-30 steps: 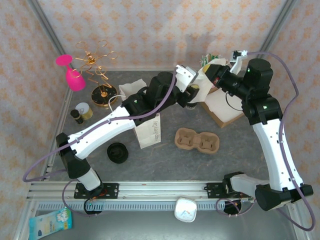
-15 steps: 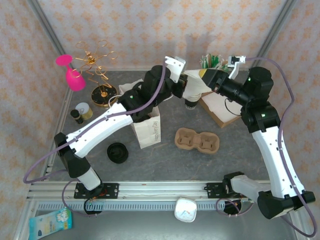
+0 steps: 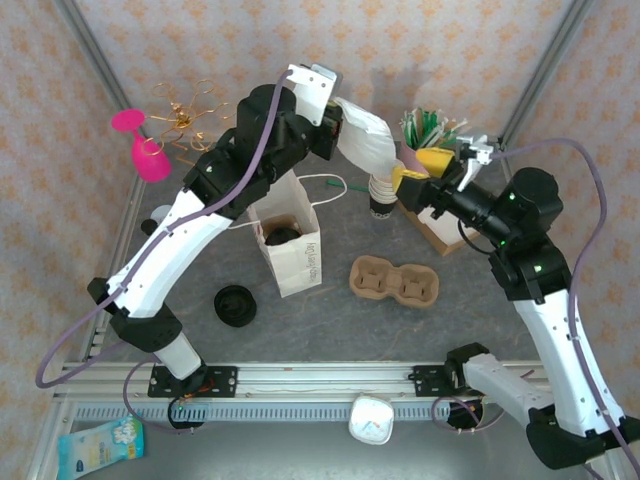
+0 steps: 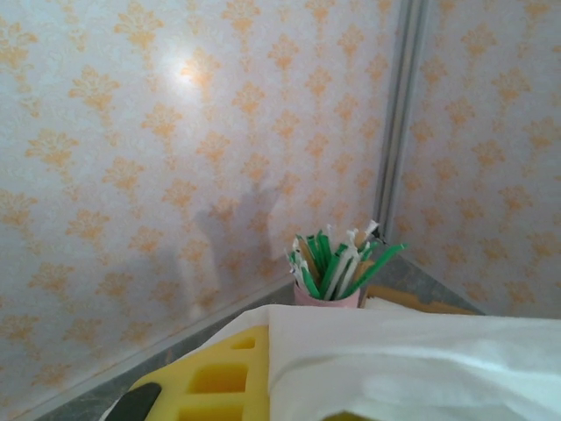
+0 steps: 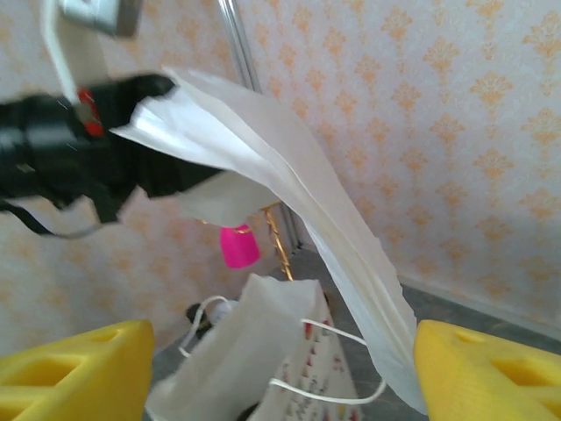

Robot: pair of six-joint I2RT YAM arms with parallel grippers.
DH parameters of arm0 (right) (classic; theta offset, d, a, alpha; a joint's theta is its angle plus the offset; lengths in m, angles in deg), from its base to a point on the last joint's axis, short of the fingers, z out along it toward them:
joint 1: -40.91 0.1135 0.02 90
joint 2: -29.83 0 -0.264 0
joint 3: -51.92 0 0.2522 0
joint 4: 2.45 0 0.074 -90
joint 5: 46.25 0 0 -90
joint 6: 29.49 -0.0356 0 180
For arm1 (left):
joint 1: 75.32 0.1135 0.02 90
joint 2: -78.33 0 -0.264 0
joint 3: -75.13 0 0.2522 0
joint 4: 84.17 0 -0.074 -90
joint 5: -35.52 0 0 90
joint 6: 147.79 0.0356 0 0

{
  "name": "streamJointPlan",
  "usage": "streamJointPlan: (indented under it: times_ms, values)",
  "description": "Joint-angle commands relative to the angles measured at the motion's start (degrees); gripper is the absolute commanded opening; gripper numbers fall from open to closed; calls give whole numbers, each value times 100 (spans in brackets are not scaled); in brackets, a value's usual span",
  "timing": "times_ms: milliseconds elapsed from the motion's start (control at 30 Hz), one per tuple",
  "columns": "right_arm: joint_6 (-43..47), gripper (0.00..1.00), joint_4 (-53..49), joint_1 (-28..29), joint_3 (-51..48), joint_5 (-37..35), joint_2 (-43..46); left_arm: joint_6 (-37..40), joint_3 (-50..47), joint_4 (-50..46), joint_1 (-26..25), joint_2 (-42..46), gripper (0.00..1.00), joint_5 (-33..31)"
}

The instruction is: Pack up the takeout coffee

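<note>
Left gripper clamped on flat white paper, your left arm now raised high above the standing bag (lower before), right gripper newly open right of the bag, takeout coffee inside it.

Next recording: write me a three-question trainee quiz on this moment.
1. True or false: the left gripper is shut on a flat white paper sleeve.
2. The right gripper is: A) open, B) shut empty, C) shut on a cup.
3. Fill in: in the top view, the brown pulp cup carrier lies to the ___ of the standing white handled bag.
Key: 1 true; 2 A; 3 right.
</note>
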Motion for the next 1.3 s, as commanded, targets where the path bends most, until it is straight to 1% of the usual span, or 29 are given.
streamJointPlan:
  times_ms: [0,100,267,367,433,533,600,633,700,733,767,833,933,1000,1067,1133,1200,1267]
  values:
    - [1493,79,38,19,-46,434,-204,321,267,-615,38,-3,0,341]
    - [2006,84,-54,21,-77,587,-263,229,549,-835,38,-101,0,356]
    - [2370,86,566,62,-374,507,-278,151,597,-935,40,-101,0,479]
    - [2625,86,504,325,-147,531,-499,110,601,-942,38,-94,0,523]
    - [2819,86,469,557,-27,360,-649,78,603,-948,38,-107,0,537]
    - [2921,75,573,801,101,-106,-835,-11,618,-960,44,-95,0,445]
    - [2966,63,457,889,249,-501,-997,-142,635,-945,40,-87,0,282]
    - [3033,55,394,908,305,-624,-1050,-169,651,-970,42,-87,0,286]
    - [3070,31,358,953,371,-1106,-1079,-280,670,-1039,40,-61,0,244]
    - [3092,23,399,957,354,-1246,-1062,-306,683,-1095,38,-48,0,237]
    - [3112,19,528,958,299,-1447,-1013,-364,703,-1163,42,-38,0,217]
    - [3250,15,746,966,154,-1649,-935,-520,715,-1291,38,-16,0,134]
    - [3490,13,966,1047,33,-2155,-910,-863,732,-1524,41,-4,0,140]
    - [3592,7,1255,1088,-88,-2497,-886,-1273,826,-1701,38,-36,0,163]
    - [3679,9,1513,1107,-232,-2576,-810,-1744,825,-1674,41,-45,0,176]
    - [3715,9,1861,1111,-464,-2477,-724,-2256,691,-1429,42,-25,0,201]
    - [3792,9,2221,1154,-774,-2430,-693,-2696,486,-977,38,51,0,486]
    - [3935,9,2495,1342,-963,-2791,-760,-3058,225,-460,40,166,0,707]
